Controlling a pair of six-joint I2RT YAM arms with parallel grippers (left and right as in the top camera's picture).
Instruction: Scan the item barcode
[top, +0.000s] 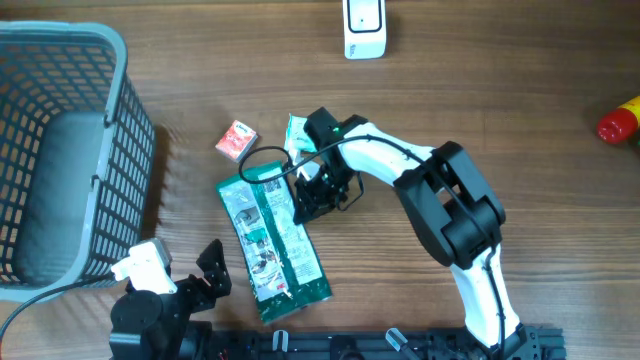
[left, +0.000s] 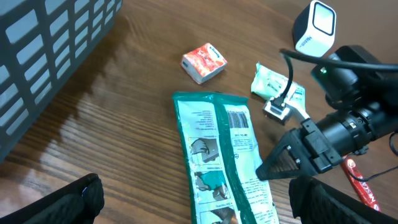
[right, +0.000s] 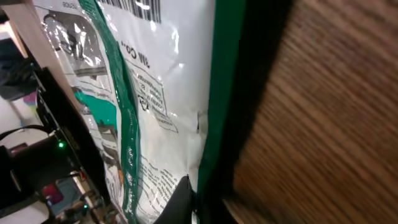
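Right fingers (left: 283, 158): drawn together, tips at the right-hand long edge of the pouch (left: 224, 162), about halfway along it. Whether the film edge is caught between them cannot be told. The right wrist view shows two dark finger tips side by side against the green border seam.

Left fingers (left: 68, 199): spread wide, holding nothing, above the bench (top: 500, 90) just off the pouch's near end.

Pouch: lies flat on the bench, long axis running away from the left fingers, and touches the right fingers along one side. It is a white panel with green borders and a green centre seam. The barcode (left: 236, 118) faces up near the far end, beyond the right fingers. Line drawings and blocks of small print run down the panel. Most of the print is too small or blurred to read, but the brand 3M can be made out.

Beyond the pouch's far end:
- A small red-and-white packet (left: 204, 62) lies apart from the pouch, lettering illegible.
- A small white-and-green packet (left: 270, 81) lies just behind the right wrist, print illegible.

Further out, past both packets, a white scanner (left: 316, 28) stands on the bench, well apart from the pouch.

To the outer side of the left fingers stands a grey lattice basket (top: 60, 150). Far out beyond the right arm, at the bench edge, is a red-and-yellow object (top: 620, 122), only partly in view.
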